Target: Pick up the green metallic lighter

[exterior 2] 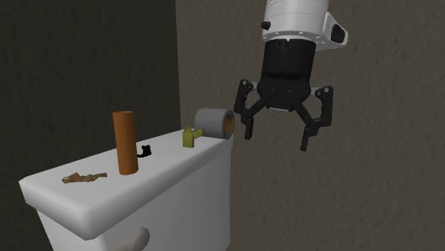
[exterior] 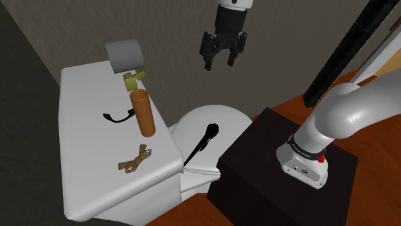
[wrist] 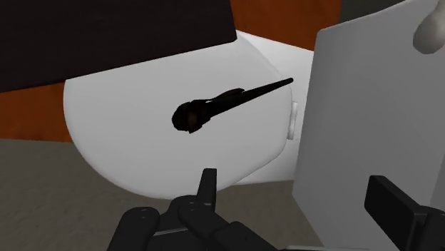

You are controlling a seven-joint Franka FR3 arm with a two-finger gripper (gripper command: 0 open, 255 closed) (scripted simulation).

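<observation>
My wrist view looked straight down on the rounded white toilet seat lid (wrist: 128, 121), where a slim black brush-like tool with a bulbous head (wrist: 214, 108) lay. The plain white front of the tank (wrist: 356, 107) stood beside it, with a pale flush lever (wrist: 428, 28) at its corner. That view did not take in the tank's top.

The shoulder view and the second exterior view both showed the flat white tank lid (exterior: 83, 128). The small olive-green lighter (exterior: 133, 80) stood on it near the wall end, just beside a grey roll lying on its side (exterior: 125, 56). From the second exterior view I could see the roll's brownish hollow core. Next along the lid came an upright brown cylinder (exterior: 142, 113) with a small black hooked piece (exterior: 117, 117) beside it. A flat tan scissors-shaped thing (exterior: 135, 159) lay at the lid's near end.

My white arm rose from its base on the black box stand (exterior: 257, 167) and left the shoulder view. My wrist came back in from the top edge. My black end effector (exterior: 219, 63) hung in the air pointing downward before the rough grey wall. It was above the seat lid and off the wall end of the tank, well apart from the lighter. Its fingers (exterior 2: 305, 146) were spread wide with nothing between them.

The floor (exterior: 373, 160) looked like reddish wood.
</observation>
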